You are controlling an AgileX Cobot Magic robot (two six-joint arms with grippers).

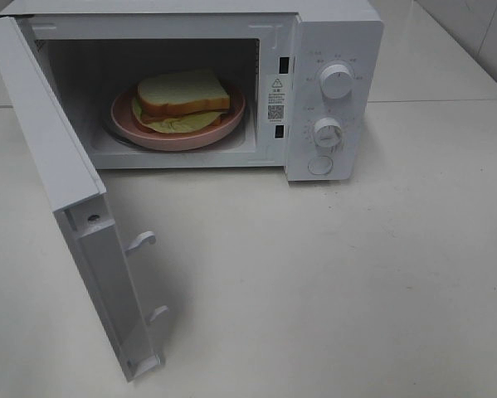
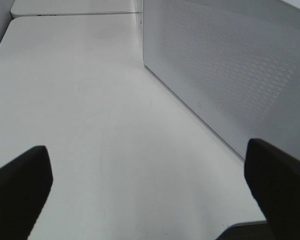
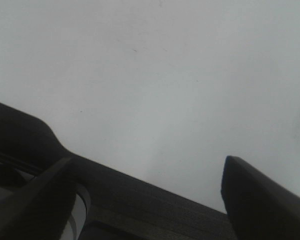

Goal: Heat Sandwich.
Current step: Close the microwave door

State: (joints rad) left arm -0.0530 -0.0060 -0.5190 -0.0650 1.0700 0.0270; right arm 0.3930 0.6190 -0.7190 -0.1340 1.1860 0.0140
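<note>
My left tool (image 2: 145, 147) hangs spread beside the microwave (image 2: 230, 75) holding the sandwich (image 1: 184, 98); right tool (image 3: 132, 142) spread above the counter (image 3: 150, 60).

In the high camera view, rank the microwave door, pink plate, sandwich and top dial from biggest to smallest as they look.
1. microwave door, though it swings nearest the camera, which enlarges it
2. pink plate
3. sandwich
4. top dial
</note>
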